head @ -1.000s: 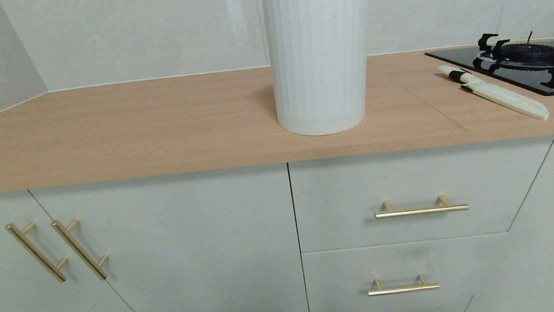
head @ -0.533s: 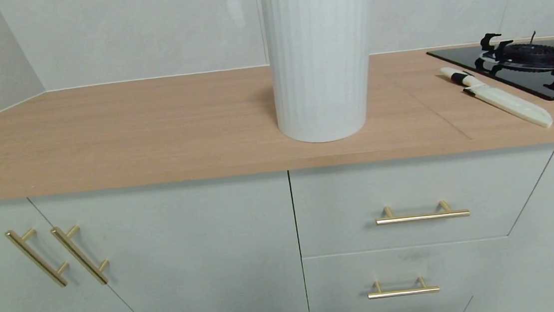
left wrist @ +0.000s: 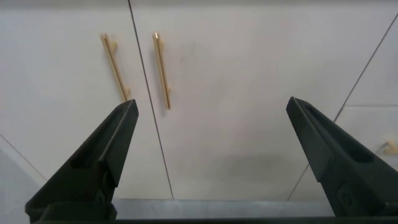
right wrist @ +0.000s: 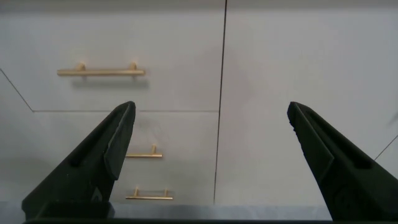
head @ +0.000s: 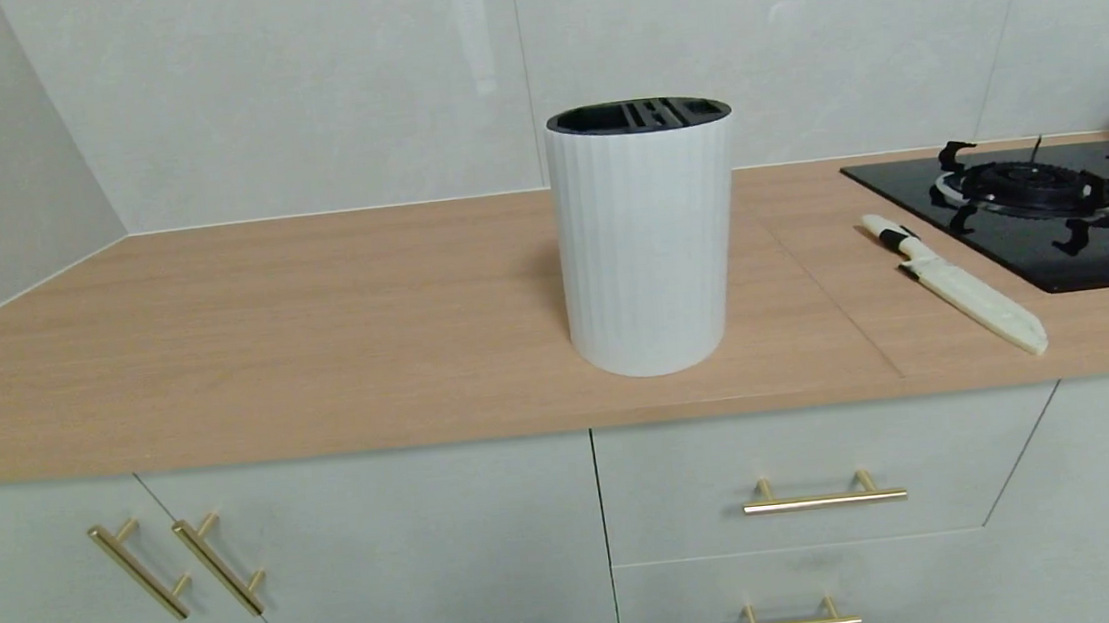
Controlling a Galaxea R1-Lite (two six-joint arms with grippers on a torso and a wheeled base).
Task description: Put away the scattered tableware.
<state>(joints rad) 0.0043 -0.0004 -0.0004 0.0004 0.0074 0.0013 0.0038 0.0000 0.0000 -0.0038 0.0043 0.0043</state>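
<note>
We see a white ribbed holder (head: 648, 253) standing upright on the table (head: 267, 347), close to the front edge and about midway along it. Its top is black and cut with slots. To the holder's right, apart from it, a knife (head: 954, 284) lies flat on the wood. Its pale blade points toward the front edge, and its handle, pale with a black band, points toward the back wall. The knife runs roughly along the near edge of a black hob (head: 1092, 254) and lies just beside it. We cannot tell whether the two touch. A burner grate (head: 1020, 185) sits on the hob.

Below the table, on the left, we see two cabinet doors with a pair of gold bar handles (head: 176, 570) set side by side. Under the holder and the knife there are drawers, each with a horizontal gold handle (head: 824, 501).

In the left wrist view, the left jaws are spread wide with nothing between them, facing the two doors and their handles. In the right wrist view, the right jaws are likewise spread wide and grasp nothing. They face the drawer fronts, where three gold handles sit one above another. Both sets of jaws are well apart from the knife and the holder.
</note>
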